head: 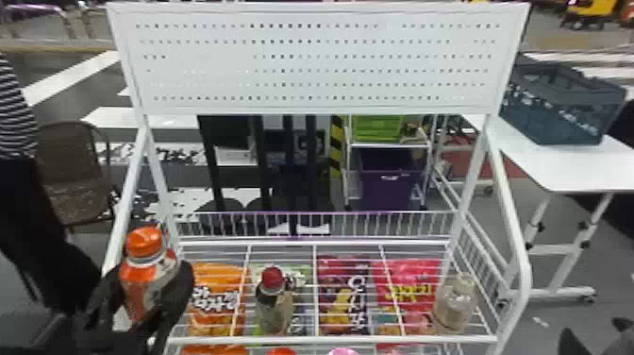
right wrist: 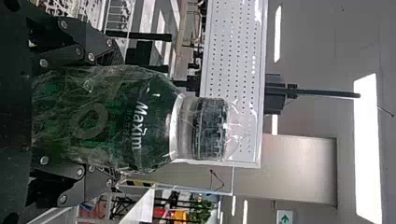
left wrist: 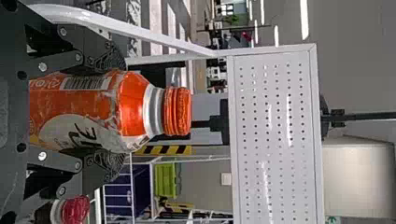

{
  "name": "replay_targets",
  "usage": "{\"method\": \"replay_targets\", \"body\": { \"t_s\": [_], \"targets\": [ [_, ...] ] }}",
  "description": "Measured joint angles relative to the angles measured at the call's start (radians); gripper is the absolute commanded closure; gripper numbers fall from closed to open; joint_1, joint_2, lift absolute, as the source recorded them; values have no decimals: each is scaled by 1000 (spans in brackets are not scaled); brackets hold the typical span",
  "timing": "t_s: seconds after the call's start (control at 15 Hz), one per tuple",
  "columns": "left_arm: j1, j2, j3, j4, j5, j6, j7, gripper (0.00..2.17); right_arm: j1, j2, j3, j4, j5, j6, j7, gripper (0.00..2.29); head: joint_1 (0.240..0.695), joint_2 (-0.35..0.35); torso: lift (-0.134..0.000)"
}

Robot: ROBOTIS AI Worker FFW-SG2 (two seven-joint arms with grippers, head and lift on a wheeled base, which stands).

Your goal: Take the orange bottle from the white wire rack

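At the left end of the white wire rack (head: 330, 339), my left gripper (head: 153, 283) is shut on the orange bottle (head: 141, 278). The bottle stands nearly upright, its orange cap above the fingers. In the left wrist view the left gripper (left wrist: 109, 112) has a finger on each side of the orange bottle (left wrist: 133, 109). Low at the right edge of the head view is my right gripper (head: 595, 333), beside the rack. In the right wrist view the right gripper (right wrist: 109, 114) is shut on a green bottle (right wrist: 116, 116).
A red-capped bottle (head: 273, 307) and a clear bottle (head: 455, 302) stand on the rack, with snack bags (head: 346, 302) showing through the wires. White side posts (head: 509, 222) and a perforated back panel (head: 316, 61) frame it. A table (head: 566, 165) is at the right.
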Motion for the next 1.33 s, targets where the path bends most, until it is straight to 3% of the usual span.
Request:
{"method": "replay_targets", "body": {
  "t_s": [0.33, 1.33],
  "targets": [
    [125, -16, 43, 4, -17, -168, 3, 1794, -2, 0, 1, -1, -5, 0, 0, 599, 499, 0, 0],
    [127, -20, 64, 13, -17, -179, 0, 1794, 17, 0, 1, -20, -6, -3, 0, 599, 499, 0, 0]
  ]
}}
